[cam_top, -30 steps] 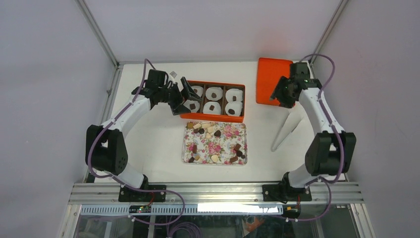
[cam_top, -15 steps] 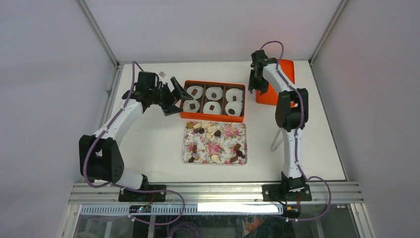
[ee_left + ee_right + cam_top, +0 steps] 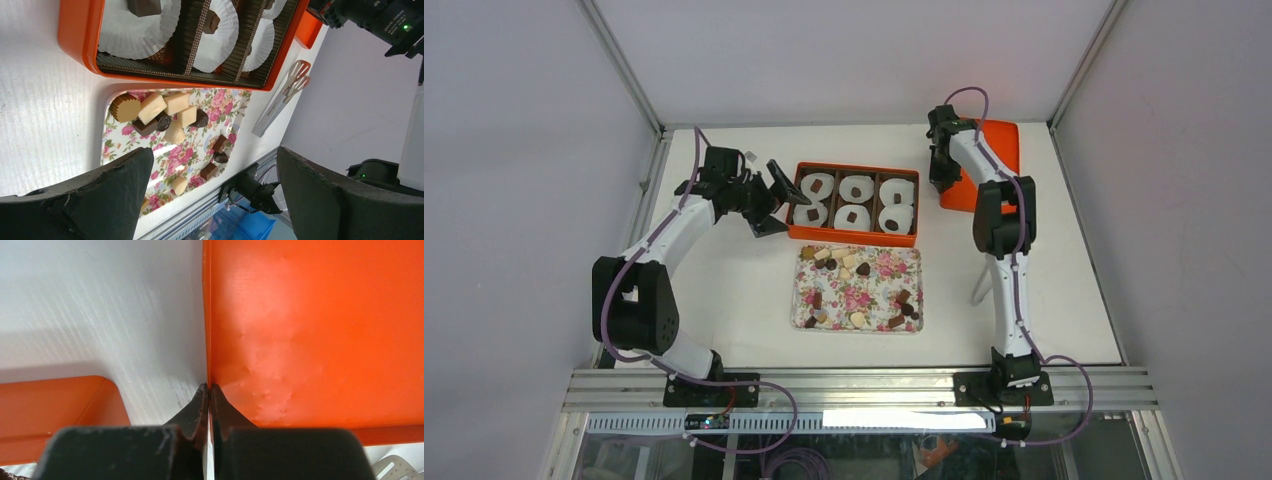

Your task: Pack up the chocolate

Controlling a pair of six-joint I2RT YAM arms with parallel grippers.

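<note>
Loose chocolate (image 3: 857, 266) pieces, dark, tan and cream, lie on the flowered tray (image 3: 879, 300); the left wrist view shows chocolate (image 3: 151, 107) on this tray (image 3: 192, 150) too. Behind it stands the orange box (image 3: 854, 237) with white paper cups, each holding a dark piece. My left gripper (image 3: 780, 200) hovers wide open at the box's left end, nothing between its fingers (image 3: 214, 152). My right gripper (image 3: 942, 182) is shut on the left edge of the orange lid (image 3: 996, 140), one finger either side of the lid's (image 3: 310, 330) rim in the right wrist view (image 3: 209, 386).
Metal tongs (image 3: 980, 290) lie on the white table right of the tray, partly behind the right arm, and show as tongs (image 3: 280, 100) in the left wrist view. A corner of the orange box (image 3: 50, 410) lies left of the lid. Walls enclose the table.
The right arm swung from the lid's right side over to its left edge and its jaws closed there. The left gripper drew back a little to the left, still open.
</note>
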